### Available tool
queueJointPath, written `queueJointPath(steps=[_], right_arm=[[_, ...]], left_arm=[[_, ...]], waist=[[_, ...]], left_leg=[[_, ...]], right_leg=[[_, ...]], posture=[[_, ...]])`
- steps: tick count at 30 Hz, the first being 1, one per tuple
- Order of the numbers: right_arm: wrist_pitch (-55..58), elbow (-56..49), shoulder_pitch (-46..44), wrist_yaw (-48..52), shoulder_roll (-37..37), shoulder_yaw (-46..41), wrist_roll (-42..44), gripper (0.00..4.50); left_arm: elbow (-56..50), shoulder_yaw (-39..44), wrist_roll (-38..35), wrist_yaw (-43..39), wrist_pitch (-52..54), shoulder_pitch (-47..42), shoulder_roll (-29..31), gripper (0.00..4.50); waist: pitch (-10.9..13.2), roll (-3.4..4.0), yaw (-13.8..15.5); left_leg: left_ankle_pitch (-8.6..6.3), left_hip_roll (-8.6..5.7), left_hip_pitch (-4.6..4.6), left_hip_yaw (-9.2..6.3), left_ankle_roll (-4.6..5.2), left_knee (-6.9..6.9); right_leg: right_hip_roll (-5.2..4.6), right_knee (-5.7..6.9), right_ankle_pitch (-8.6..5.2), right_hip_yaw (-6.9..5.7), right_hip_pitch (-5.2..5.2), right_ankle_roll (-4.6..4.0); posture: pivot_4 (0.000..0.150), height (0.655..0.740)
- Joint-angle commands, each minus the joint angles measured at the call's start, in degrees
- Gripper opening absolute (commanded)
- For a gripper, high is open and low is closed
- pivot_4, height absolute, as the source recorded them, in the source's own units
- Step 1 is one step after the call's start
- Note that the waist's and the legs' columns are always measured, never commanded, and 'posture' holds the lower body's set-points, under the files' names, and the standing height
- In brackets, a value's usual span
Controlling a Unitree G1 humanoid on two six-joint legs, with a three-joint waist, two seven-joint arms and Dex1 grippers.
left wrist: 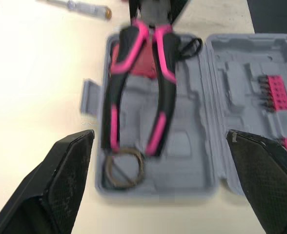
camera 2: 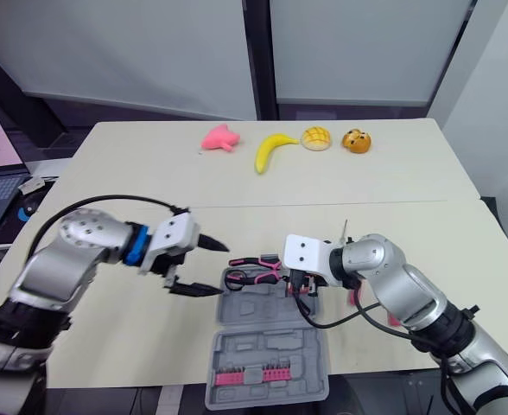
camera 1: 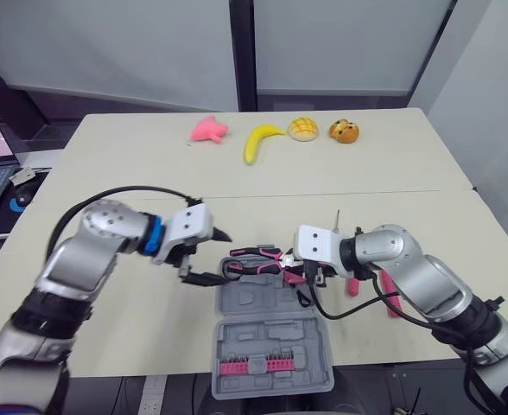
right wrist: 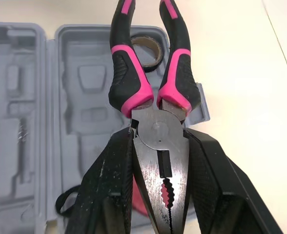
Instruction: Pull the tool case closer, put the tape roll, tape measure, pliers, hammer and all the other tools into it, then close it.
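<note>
1. The tool case (camera 1: 271,341) lies open and flat on the desk (camera 1: 392,173), at the near edge, between the two arms. It is grey with 2 halves. The near half carries a row of pink bits (camera 1: 258,363).
2. Right jaws: closed on the pliers (right wrist: 155,92). They clamp the metal head from both sides, and the black-and-pink handles point toward the robot's left.
3. The pliers are over the far half of the case, with the handles spread a little. I cannot tell if they touch the moulded inside or are just above it.
4. The tape roll (left wrist: 124,165) is already in this same far half, in the corner on the robot's left, just beside the handle ends.
5. Left jaws: wide open, with nothing between them. They are at the left side of the case, with the tips toward the pliers' handles but apart from them.
6. A screwdriver (left wrist: 77,6) lies on the desk beyond the case, outside it, near the right wrist.
7. To the right of the case, a pink tool (camera 1: 352,285) and a second pink tool (camera 1: 390,294) lie on the desk, partly hidden by the right arm. I cannot tell what kind they are.
8. On the far side of the desk, a pink toy (camera 1: 209,130), a banana (camera 1: 258,141), a bun (camera 1: 302,128) and an orange toy (camera 1: 344,131) stand in a row, well apart from the case.
</note>
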Motion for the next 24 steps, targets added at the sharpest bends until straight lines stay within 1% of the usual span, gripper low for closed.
queueJointPath(steps=[1, 3, 5, 10, 15, 24], right_arm=[[-0.1, -5.0, -2.0, 3.8, -4.2, -2.0, 0.7, 1.26], [-0.5, -5.7, -2.3, 5.9, -6.9, -1.2, 0.2, 1.26], [-1.2, -5.6, -1.9, 6.6, -8.4, -0.5, -0.4, 1.26], [-1.6, -4.8, -1.3, 5.9, -7.8, 1.4, -2.3, 1.26], [-1.9, -2.7, -1.7, 5.1, -5.5, 4.1, -4.6, 1.26], [-2.9, 4.8, -4.3, 4.2, 2.4, 9.8, -8.9, 1.26]], left_arm=[[-1.8, 5.7, -1.2, -1.6, -6.8, 7.6, 4.0, 4.5], [-1.8, 7.5, 0.3, -1.0, -10.7, 13.7, 6.1, 4.5], [-2.3, 8.7, 1.2, 0.6, -13.2, 18.4, 6.7, 4.5], [-3.8, 10.5, 1.2, 4.9, -16.1, 24.0, 5.2, 4.5], [-4.3, 11.0, 0.3, 7.1, -17.2, 25.4, 4.0, 4.5], [-4.1, 9.5, 0.1, 8.7, -16.3, 23.9, 3.5, 4.5]], waist=[[0.0, 0.01, 0.1], [0.0, 0.02, 0.1], [0.0, 0.02, 0.1], [0.0, 0.01, 0.5], [0.0, 0.01, 0.3], [0.0, 0.01, 0.2]], left_leg=[[0.0, 0.0, 0.0, 0.01, 0.01, 0.0], [-0.01, 0.0, 0.0, 0.02, 0.01, 0.0], [-0.01, 0.0, 0.0, 0.02, 0.02, 0.0], [-0.02, 0.01, -0.01, 0.01, 0.02, -0.01], [-0.01, 0.01, -0.02, 0.02, 0.02, -0.01], [-0.01, 0.01, -0.01, 0.03, 0.02, -0.01]], right_leg=[[-0.02, -0.01, 0.0, 0.0, 0.01, 0.0], [-0.03, -0.04, 0.0, 0.01, 0.01, 0.0], [-0.03, -0.04, 0.0, 0.01, 0.02, 0.0], [-0.04, -0.03, 0.0, 0.0, 0.03, -0.01], [-0.03, -0.01, 0.0, -0.01, 0.02, -0.01], [-0.02, 0.02, 0.0, -0.03, 0.01, -0.01]], posture=[[0.15, 0.7193], [0.15, 0.7193], [0.15, 0.7193], [0.15, 0.7193], [0.15, 0.7193], [0.15, 0.7193]])
